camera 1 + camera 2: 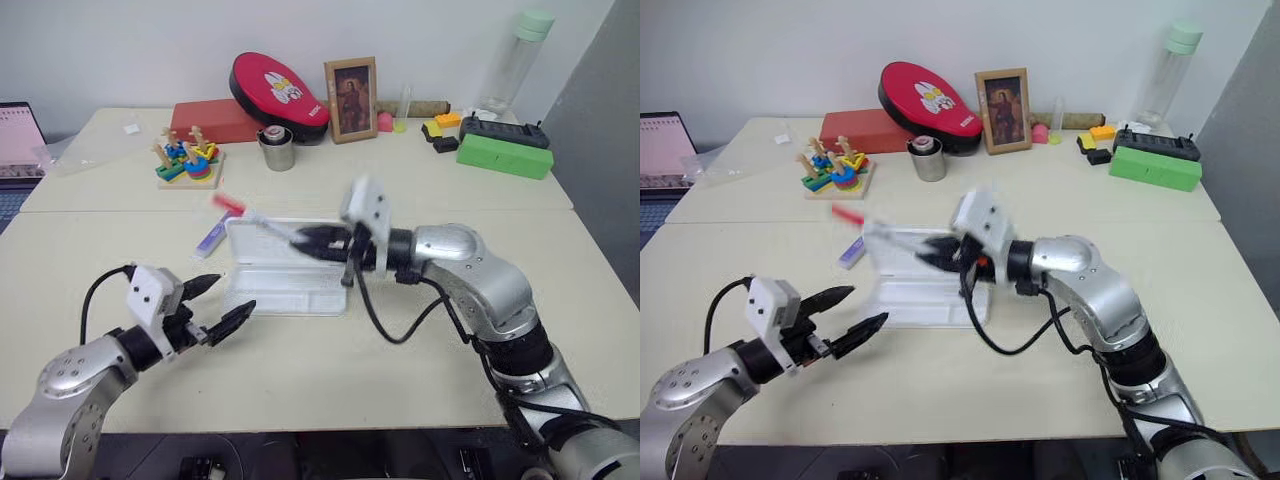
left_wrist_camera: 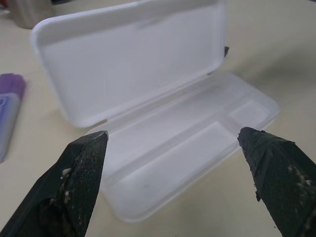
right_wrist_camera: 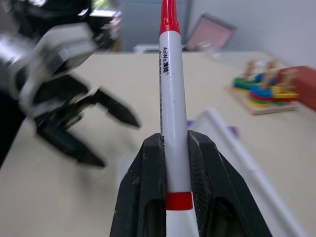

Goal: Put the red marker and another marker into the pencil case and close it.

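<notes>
The pencil case (image 1: 290, 288) lies open in the middle of the table, its lid (image 2: 143, 59) raised at the far side and its shallow tray bare. My right gripper (image 1: 306, 238) hangs over the case, shut on the red marker (image 1: 262, 221), whose red cap (image 3: 168, 15) points to the left. The other marker, a purple highlighter (image 1: 212, 238), lies on the table just left of the lid. My left gripper (image 1: 228, 296) is open at the case's near left corner, with nothing between its fingers (image 2: 81, 170).
Along the back of the table stand a wooden stacking toy (image 1: 188, 160), a metal cup (image 1: 277, 148), a red padded case (image 1: 280, 90), a picture frame (image 1: 351, 98), a green box (image 1: 505, 155) and a tall bottle (image 1: 515, 60).
</notes>
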Robot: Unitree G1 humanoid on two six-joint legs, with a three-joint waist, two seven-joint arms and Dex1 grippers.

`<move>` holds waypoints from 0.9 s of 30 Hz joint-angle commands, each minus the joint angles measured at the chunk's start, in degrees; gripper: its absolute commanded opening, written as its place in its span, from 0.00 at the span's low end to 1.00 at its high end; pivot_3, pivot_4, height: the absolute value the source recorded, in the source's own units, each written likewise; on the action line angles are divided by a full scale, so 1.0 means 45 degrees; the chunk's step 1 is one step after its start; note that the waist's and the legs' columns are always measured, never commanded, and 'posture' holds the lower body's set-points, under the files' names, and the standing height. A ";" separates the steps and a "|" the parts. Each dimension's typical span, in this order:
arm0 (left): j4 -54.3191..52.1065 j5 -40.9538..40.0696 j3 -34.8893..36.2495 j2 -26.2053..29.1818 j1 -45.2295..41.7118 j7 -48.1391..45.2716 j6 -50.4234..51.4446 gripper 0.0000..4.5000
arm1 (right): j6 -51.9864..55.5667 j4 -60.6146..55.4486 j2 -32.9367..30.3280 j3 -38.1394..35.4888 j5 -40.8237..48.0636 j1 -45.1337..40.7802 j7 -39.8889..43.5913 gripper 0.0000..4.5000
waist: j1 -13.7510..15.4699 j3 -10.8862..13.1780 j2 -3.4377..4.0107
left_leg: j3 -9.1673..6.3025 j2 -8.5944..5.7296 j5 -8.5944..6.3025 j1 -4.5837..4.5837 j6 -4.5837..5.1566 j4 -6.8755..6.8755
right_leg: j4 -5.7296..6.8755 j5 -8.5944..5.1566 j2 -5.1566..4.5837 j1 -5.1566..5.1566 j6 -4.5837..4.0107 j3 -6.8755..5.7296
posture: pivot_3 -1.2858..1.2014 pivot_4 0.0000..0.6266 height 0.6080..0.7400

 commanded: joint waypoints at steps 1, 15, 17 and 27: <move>-0.1015 -0.0384 0.0831 0.0028 0.0396 0.0096 -0.0369 1.00 | -0.1589 0.2148 0.0048 0.1518 -0.1704 -0.0509 0.0335 0.07 | 0.0013 -0.0021 -0.0034 | 0.0002 -0.0001 0.0000 0.0006 0.0000 -0.0002 | -0.0002 -0.0003 0.0000 0.0006 -0.0008 0.0001 | 0.52 0.24 1.00; -0.2017 -0.1331 0.1467 -0.0054 0.0904 0.0947 -0.0056 1.00 | -0.4461 0.7150 0.1468 0.1909 -0.3719 -0.1468 0.0861 0.07 | 0.0045 -0.0021 -0.0052 | 0.0011 -0.0001 -0.0001 0.0000 -0.0003 -0.0010 | -0.0006 0.0025 0.0002 -0.0008 -0.0019 0.0011 | 0.52 0.24 1.00; -0.2034 -0.1559 0.1548 -0.0075 0.0794 0.1112 0.0013 1.00 | -0.4546 0.7234 0.1508 0.1850 -0.3802 -0.1444 0.0991 0.07 | 0.0047 -0.0020 -0.0052 | 0.0011 0.0000 -0.0001 0.0000 -0.0003 -0.0009 | -0.0006 0.0024 0.0002 -0.0008 -0.0018 0.0010 | 0.52 0.24 1.00; -0.1498 -0.2808 0.2073 -0.0075 0.0022 0.1957 0.0397 1.00 | -0.4393 0.7020 0.1731 0.1253 -0.3795 -0.1438 0.0999 0.62 | 0.0047 -0.0020 -0.0052 | 0.0010 -0.0001 -0.0001 0.0000 -0.0003 -0.0009 | -0.0005 0.0025 0.0002 -0.0007 -0.0018 0.0009 | 0.52 0.24 1.00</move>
